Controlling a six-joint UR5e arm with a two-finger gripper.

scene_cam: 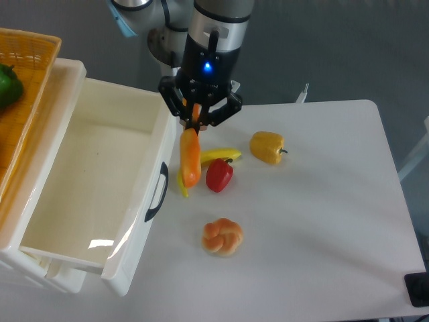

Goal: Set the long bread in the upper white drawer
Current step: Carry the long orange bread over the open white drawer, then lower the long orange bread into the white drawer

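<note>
Here the end effector (197,118) points down at a slant from the arm's dark wrist, where a blue light glows, and its two black fingers are clamped on the top end of the long bread (190,157). The bread hangs nearly upright from that grip, its lower tip dangling in front of the banana (216,155), whose yellow body shows partly behind it; whether the tip touches the banana or the table (322,221) cannot be told. The arm itself comes down from the top edge of the view, its grey and silver links upright above the table's back left part. The bread is just to the right of the upper white drawer (100,181), close to the drawer's front wall with the black curved handle (158,192), and not over the open cavity. The drawer is pulled out and its white interior holds nothing visible. Beyond its left wall sits an orange wicker basket (30,80) with a green pepper (8,85) in it. On the table, a red pepper (219,174) stands just beside the bread and banana, a yellow pepper (267,147) lies near to the right, and a round knotted bun (222,237) rests apart toward the front.
</note>
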